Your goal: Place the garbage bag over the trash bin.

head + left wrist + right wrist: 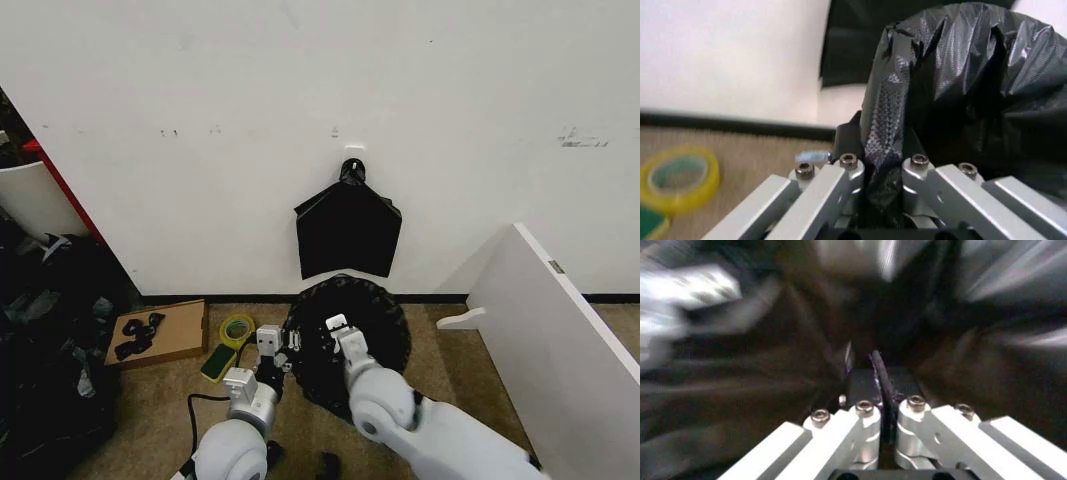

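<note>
Down on the brown carpet floor (450, 350), right against the white wall (300, 80), the garbage bag (345, 335) is held open, its round, crinkly black mouth facing up, draped so fully that whatever is under it stays hidden from me. My left gripper (270, 345) is at the bag's left edge, and the left wrist view shows its fingers (847, 175) clenched on a pleated fold of the glossy plastic, which runs up between them into the larger bulge of the garbage bag (973, 75). My right gripper (338, 328) reaches into the bag's open mouth, near its middle; from the right wrist camera I see its fingers (867, 390) pressed nearly together with a thin black sheet of the garbage bag (773, 380) pinched between them (the surroundings there are smeared, so I can say little more).

Above the garbage bag, a flat bundle of black bags (348, 228) hangs on the wall from a knot at a small hook. To my left on the floor lie a roll of yellow tape (237, 328), a green-and-yellow sponge (218, 362) just beside it, and a flat cardboard piece (175, 335) with black scraps (135, 335) on it. A white board (560, 340) leans at my right. A white tub with red trim (30, 195) stands at the far left.
</note>
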